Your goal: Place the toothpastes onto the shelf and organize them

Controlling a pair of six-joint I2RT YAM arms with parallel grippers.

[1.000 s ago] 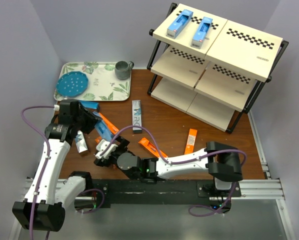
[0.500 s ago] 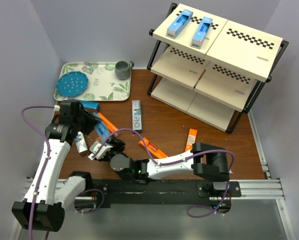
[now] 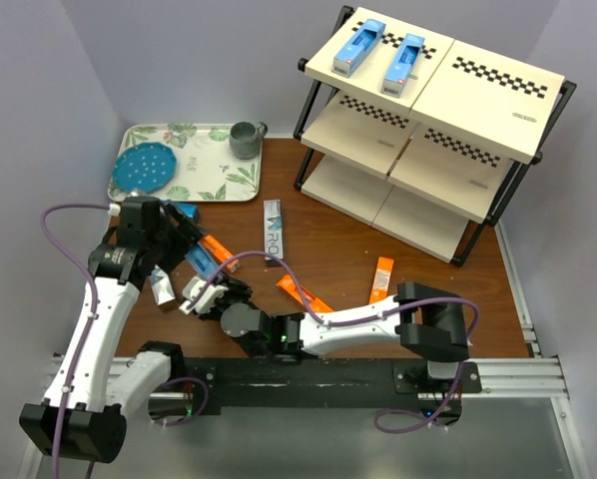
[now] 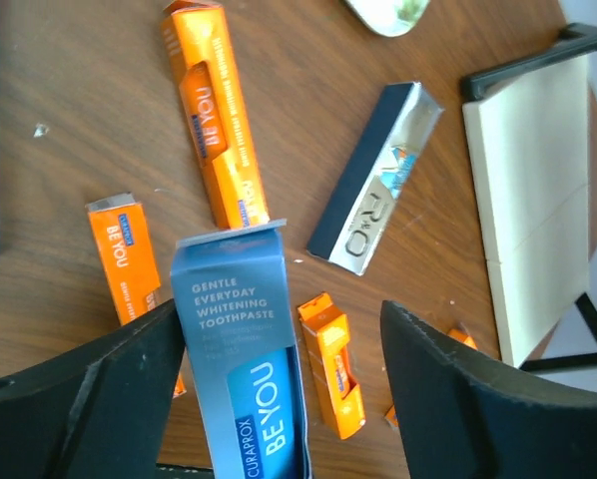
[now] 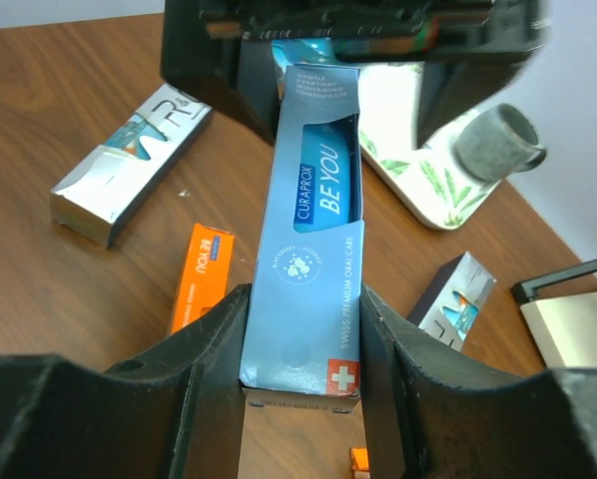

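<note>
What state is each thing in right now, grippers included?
Left gripper: open, straddling the held blue box.
Right gripper: shut on the held blue box.
Held blue box: raised off the table.
Shelved blue boxes: lying on the shelf's top tier.
Grey box: flat on the table.
Orange boxes: flat on the table.
Mug: upright on the tray.

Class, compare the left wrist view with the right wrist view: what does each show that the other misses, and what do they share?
Only the left wrist view: all four orange boxes on the table, seen past the open left gripper. Only the right wrist view: the mug on the leaf tray, and the right gripper clamped on the blue toothpaste box. Both: that box, an orange box and a grey lettered box.
</note>
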